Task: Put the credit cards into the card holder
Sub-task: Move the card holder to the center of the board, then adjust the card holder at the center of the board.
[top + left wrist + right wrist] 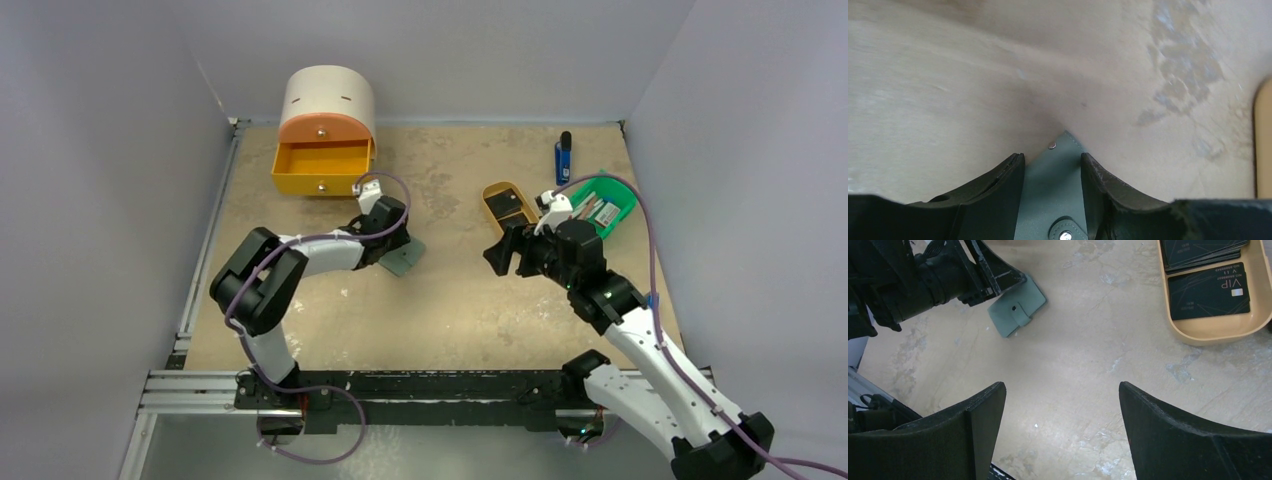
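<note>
- Your left gripper (1052,160) straddles the card holder (1050,200), one finger at each edge; whether it already pinches, you cannot tell
- Your right gripper (1063,390) has its jaws wide apart with nothing between them, hovering over bare table between the holder and the tan tray (1218,332)
- The credit cards (1209,290) lie stacked in that tray, well apart from the holder
- Risk: squeezing the soft holder edge-on may buckle it or skid it along the table, and it looks closed, tab across
- The holder lies flat, a riveted corner pointing away from the left wrist; its long axis seems to run along the fingers' reach
- The top card's long axis lies across the tray
</note>
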`<action>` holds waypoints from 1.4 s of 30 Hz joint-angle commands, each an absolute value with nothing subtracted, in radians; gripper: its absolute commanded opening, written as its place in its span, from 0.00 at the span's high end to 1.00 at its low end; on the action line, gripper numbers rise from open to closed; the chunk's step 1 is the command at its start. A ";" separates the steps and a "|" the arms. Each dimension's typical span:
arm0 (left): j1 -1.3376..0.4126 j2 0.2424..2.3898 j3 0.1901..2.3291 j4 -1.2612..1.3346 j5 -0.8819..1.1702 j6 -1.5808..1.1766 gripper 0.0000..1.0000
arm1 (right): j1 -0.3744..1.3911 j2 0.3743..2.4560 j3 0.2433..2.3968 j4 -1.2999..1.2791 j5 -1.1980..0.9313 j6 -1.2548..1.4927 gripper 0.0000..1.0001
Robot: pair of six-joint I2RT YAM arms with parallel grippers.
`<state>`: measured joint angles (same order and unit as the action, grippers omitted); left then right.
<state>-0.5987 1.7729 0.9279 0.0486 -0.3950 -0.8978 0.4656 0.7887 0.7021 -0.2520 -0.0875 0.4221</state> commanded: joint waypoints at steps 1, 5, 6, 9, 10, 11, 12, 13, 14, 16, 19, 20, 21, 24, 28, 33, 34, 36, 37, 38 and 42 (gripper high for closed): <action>-0.680 1.783 0.966 0.116 -0.281 -0.800 0.56 | 0.468 0.774 0.728 -0.266 -0.056 0.397 0.15; -0.748 1.785 0.977 0.109 -0.228 -0.749 0.58 | 0.468 0.775 0.730 -0.267 -0.037 0.402 0.15; -0.763 1.778 0.971 0.110 -0.209 -0.741 0.58 | 0.468 0.773 0.729 -0.271 -0.029 0.403 0.15; -0.773 1.728 0.939 0.139 -0.123 -0.733 0.60 | 0.468 0.763 0.722 -0.265 -0.007 0.411 0.14; -0.772 1.690 0.932 0.135 -0.112 -0.735 0.59 | 0.468 0.765 0.716 -0.261 -0.017 0.420 0.14; -0.772 1.648 0.928 0.122 -0.115 -0.733 0.56 | 0.469 0.770 0.714 -0.264 -0.041 0.426 0.14; -0.772 1.593 0.929 0.097 -0.135 -0.732 0.53 | 0.468 0.778 0.715 -0.259 -0.041 0.433 0.14; -0.771 1.535 0.930 0.068 -0.160 -0.730 0.47 | 0.469 0.795 0.720 -0.253 -0.036 0.427 0.14; -0.770 1.482 0.934 0.022 -0.201 -0.726 0.43 | 0.468 0.816 0.726 -0.245 -0.030 0.425 0.14; -0.771 1.369 0.932 -0.067 -0.259 -0.731 0.38 | 0.468 0.874 0.744 -0.218 -0.043 0.420 0.14; -0.776 1.226 0.871 -0.156 -0.313 -0.797 0.38 | 0.468 0.978 0.771 -0.121 -0.086 0.415 0.19; -0.784 1.181 0.828 -0.160 -0.316 -0.827 0.41 | 0.468 1.020 0.782 -0.079 -0.084 0.412 0.21; -0.797 1.143 0.780 -0.157 -0.316 -0.858 0.44 | 0.469 1.064 0.796 -0.046 -0.093 0.408 0.24; -0.854 1.070 0.632 -0.121 -0.316 -0.934 0.57 | 0.468 1.201 0.845 0.036 -0.142 0.418 0.34; -0.930 1.064 0.495 -0.024 -0.332 -0.999 0.78 | 0.476 1.400 0.903 0.129 -0.184 0.430 0.50; -1.035 1.146 0.484 0.047 -0.370 -0.991 0.99 | 0.502 1.609 1.014 0.172 -0.196 0.430 0.67; -1.040 1.162 0.486 0.052 -0.372 -0.989 1.00 | 0.505 1.642 1.033 0.178 -0.194 0.434 0.68; -1.048 1.192 0.484 0.068 -0.357 -0.987 1.00 | 0.512 1.702 1.071 0.183 -0.198 0.438 0.71; -1.048 1.206 0.484 0.080 -0.342 -0.983 1.00 | 0.514 1.729 1.091 0.184 -0.201 0.439 0.72; -1.049 1.224 0.483 0.090 -0.329 -0.980 1.00 | 0.519 1.762 1.110 0.183 -0.210 0.438 0.74; -1.052 1.301 0.479 0.174 -0.275 -0.966 1.00 | 0.531 1.879 1.201 0.139 -0.230 0.418 0.85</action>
<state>-1.0439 1.2457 0.4580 0.0456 -0.3176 -0.9691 0.5171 1.8221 1.1118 0.1272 -0.1879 0.4290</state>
